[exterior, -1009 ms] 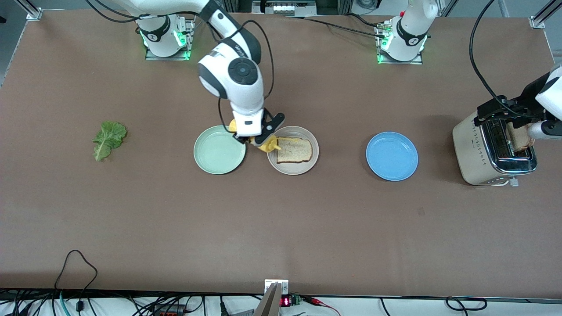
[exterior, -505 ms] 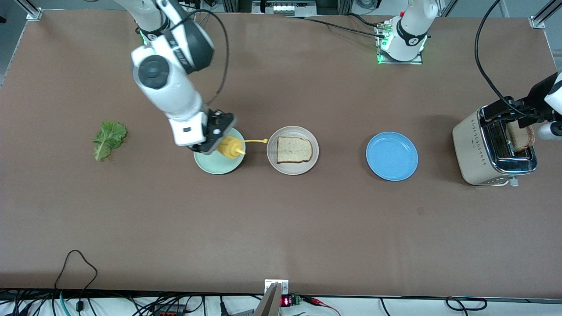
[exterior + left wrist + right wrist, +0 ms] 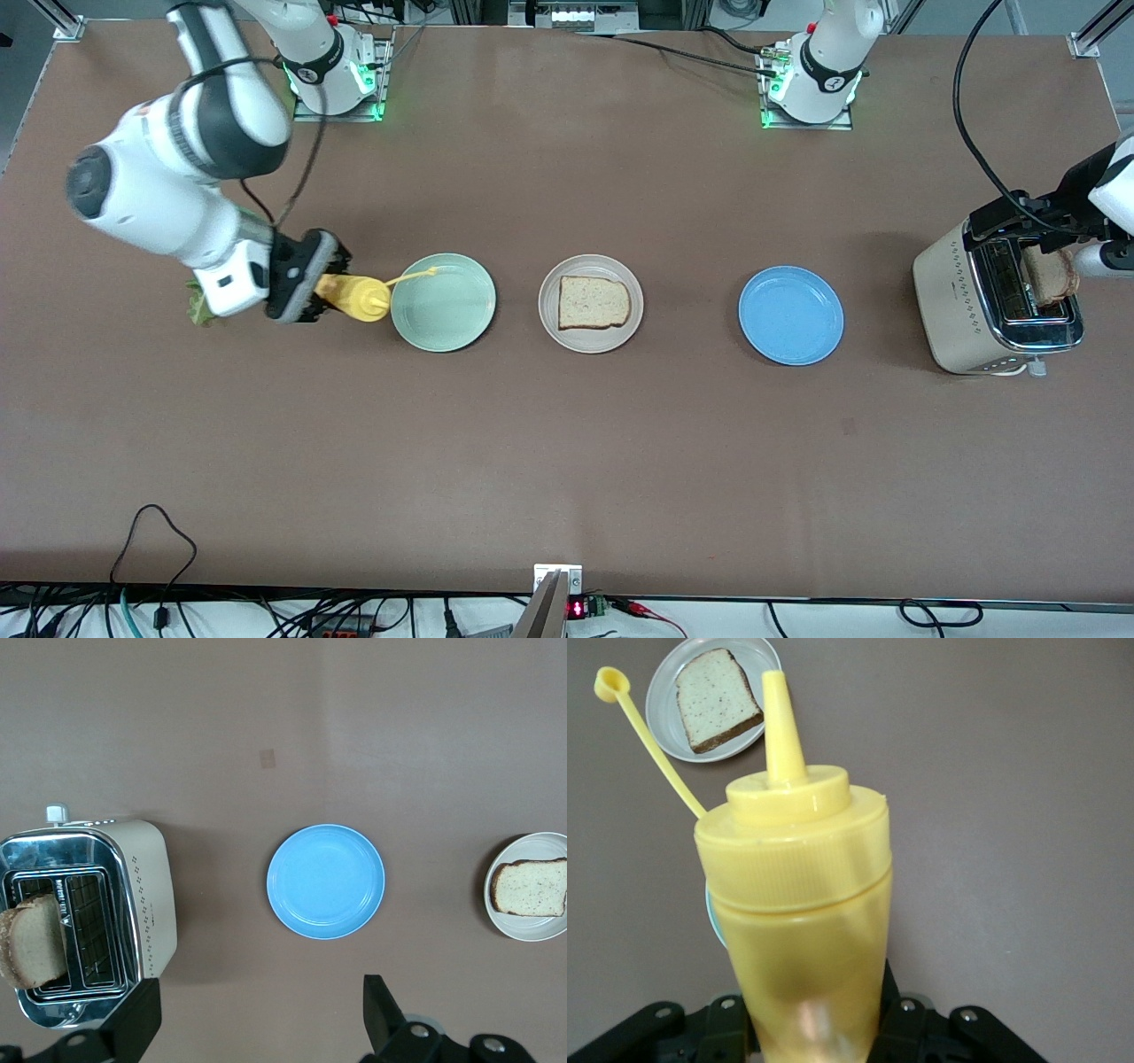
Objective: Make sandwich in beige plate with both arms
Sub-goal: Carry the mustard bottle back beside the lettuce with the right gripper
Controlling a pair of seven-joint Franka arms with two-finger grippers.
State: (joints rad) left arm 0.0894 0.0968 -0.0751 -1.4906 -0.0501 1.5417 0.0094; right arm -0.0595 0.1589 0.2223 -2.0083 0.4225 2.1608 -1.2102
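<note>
Nearest me, bare brown table (image 3: 567, 461), with nothing of the job on it.

Next comes the row where it all happens. A second ago the right gripper (image 3: 321, 291) had the yellow squeeze bottle (image 3: 354, 299) tipped over the beige plate (image 3: 554, 333). Now it has swung off toward the right arm's end of the table. It hangs over the table just beside the mint green plate (image 3: 443, 306), its fingers clamped round the bottle's body. The bottle lies nearly sideways, nozzle toward the mint plate, loose cap (image 3: 431, 271) dangling over that plate's rim. To my eye the sauce step is done and the bottle is being put aside.

One bread slice (image 3: 594, 302) sits flat in the beige plate, mid-row. I can't make out any sauce on it.

The lettuce leaf (image 3: 197, 310) is almost wholly hidden under the right arm's wrist; only a green edge peeks out. It is well apart from the beige plate.

The blue plate (image 3: 790, 315) is toward the left arm's end. Past it the second bread slice (image 3: 1050, 275) stands in the toaster (image 3: 957, 301). The left gripper (image 3: 257, 1005) has stayed up by the toaster. The left wrist view shows its fingers spread wide with nothing between them, so that slice is not yet taken. Most of the left arm is cut off at the picture's edge.

Farthest from me stand the two arm bases.
</note>
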